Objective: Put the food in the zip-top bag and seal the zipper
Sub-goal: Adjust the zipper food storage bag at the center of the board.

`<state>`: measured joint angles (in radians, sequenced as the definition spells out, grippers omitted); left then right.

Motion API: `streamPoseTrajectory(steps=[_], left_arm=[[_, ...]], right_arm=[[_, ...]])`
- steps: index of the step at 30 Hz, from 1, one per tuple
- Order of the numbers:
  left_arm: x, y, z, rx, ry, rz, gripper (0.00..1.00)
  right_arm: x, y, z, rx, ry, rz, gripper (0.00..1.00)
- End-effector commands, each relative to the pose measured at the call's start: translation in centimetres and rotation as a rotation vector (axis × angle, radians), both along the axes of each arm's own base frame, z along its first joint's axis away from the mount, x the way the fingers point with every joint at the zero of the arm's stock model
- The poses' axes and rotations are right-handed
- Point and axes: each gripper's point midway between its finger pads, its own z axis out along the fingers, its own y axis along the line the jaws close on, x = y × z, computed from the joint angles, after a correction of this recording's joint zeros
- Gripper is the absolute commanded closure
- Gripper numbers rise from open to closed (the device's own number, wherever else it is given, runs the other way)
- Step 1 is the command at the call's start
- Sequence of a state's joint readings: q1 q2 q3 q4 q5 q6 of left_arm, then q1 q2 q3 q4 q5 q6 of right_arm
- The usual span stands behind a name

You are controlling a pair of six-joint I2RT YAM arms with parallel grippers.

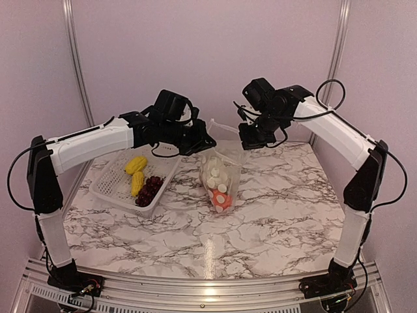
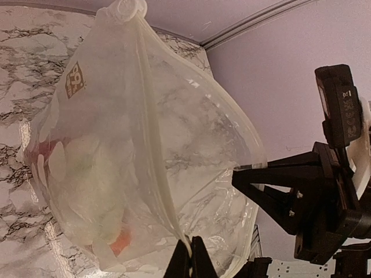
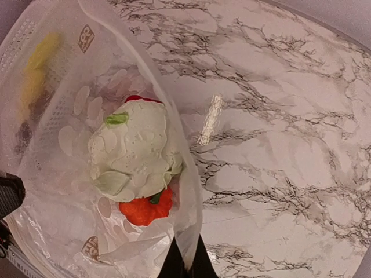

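The clear zip-top bag (image 1: 221, 166) hangs upright between my two grippers, its bottom on the marble table. Inside lie the white cauliflower (image 3: 136, 147), an orange fruit (image 3: 145, 209) under it and a bit of red pepper (image 3: 142, 99). My left gripper (image 2: 190, 255) is shut on the pale zipper (image 2: 152, 133) strip at the bag's mouth. My right gripper (image 3: 188, 263) is shut on the opposite rim of the bag (image 3: 188, 191), so the mouth stands open. Two yellow pieces (image 1: 136, 165) and the purple grape bunch (image 1: 150, 190) lie in the basket.
A white perforated basket (image 1: 111, 186) sits on the table at the left, close to the bag. The marble table (image 1: 293, 202) stretches right and forward. Pale walls stand behind. My right gripper's black fingers (image 2: 261, 191) show in the left wrist view.
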<state>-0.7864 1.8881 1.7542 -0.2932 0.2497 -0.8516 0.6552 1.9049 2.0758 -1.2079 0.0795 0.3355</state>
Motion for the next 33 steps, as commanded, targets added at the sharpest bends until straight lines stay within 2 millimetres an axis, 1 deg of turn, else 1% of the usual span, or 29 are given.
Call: streamPoseTrajectory(steps=[1,3,5,7,9,11,14,16,20,21,22,23,24,25,26,27,28,30,33], left_arm=[[0.8,1.1,-1.2,0.083,-0.005,0.045,1.00],[0.7,1.4,-1.9,0.115,0.005,0.043,1.00],[0.5,1.6,-2.4,0.135,0.009,0.034,1.00],[0.4,1.7,-2.8,0.148,0.010,0.024,1.00],[0.3,1.7,-2.9,0.151,0.006,0.019,1.00],[0.3,1.7,-3.0,0.151,0.006,0.013,1.00],[0.3,1.4,-2.9,0.144,0.004,0.005,1.00],[0.3,1.3,-2.9,0.141,0.004,0.000,1.00],[0.3,1.4,-2.9,0.145,0.003,0.004,1.00],[0.3,1.5,-2.9,0.149,0.002,0.009,1.00],[0.3,1.6,-2.9,0.151,0.002,0.011,0.99],[0.3,1.7,-2.9,0.153,0.003,0.011,0.96],[0.3,1.7,-2.9,0.153,0.002,0.014,0.91],[0.3,1.8,-2.9,0.158,0.000,0.019,0.80],[0.6,2.0,-2.7,0.163,-0.007,0.034,0.65],[0.8,2.3,-2.5,0.174,-0.012,0.050,0.58],[1.0,2.5,-2.5,0.186,-0.017,0.065,0.54],[1.7,3.3,-2.6,0.216,-0.014,0.111,0.48],[2.6,4.6,-3.5,0.256,0.029,0.171,0.46]], right_arm=[[-0.9,2.9,4.2,0.226,-0.079,0.082,1.00],[-1.2,3.1,3.3,0.233,-0.055,0.085,1.00],[-1.1,3.0,2.5,0.222,-0.046,0.079,0.87],[-0.7,2.9,2.2,0.213,-0.060,0.066,0.75],[-0.2,2.8,2.0,0.203,-0.072,0.049,0.71],[0.4,2.6,1.3,0.185,-0.067,0.029,0.69],[1.4,1.5,0.7,0.135,-0.078,-0.038,0.68],[1.8,0.8,1.0,0.114,-0.104,-0.077,0.71],[2.7,-0.6,2.0,0.075,-0.158,-0.128,0.85],[2.8,-0.6,2.2,0.073,-0.164,-0.125,0.90],[2.8,-0.3,2.3,0.082,-0.163,-0.109,0.98],[2.6,0.4,2.6,0.102,-0.163,-0.080,1.00],[2.4,1.1,2.9,0.120,-0.166,-0.056,1.00],[2.2,1.9,3.2,0.138,-0.172,-0.026,1.00],[1.9,2.6,3.5,0.152,-0.177,0.000,1.00],[1.6,3.1,3.7,0.160,-0.179,0.016,1.00],[1.4,3.5,3.8,0.167,-0.178,0.032,1.00],[1.1,3.8,3.9,0.171,-0.173,0.041,1.00],[0.8,4.0,4.0,0.181,-0.171,0.056,1.00]])
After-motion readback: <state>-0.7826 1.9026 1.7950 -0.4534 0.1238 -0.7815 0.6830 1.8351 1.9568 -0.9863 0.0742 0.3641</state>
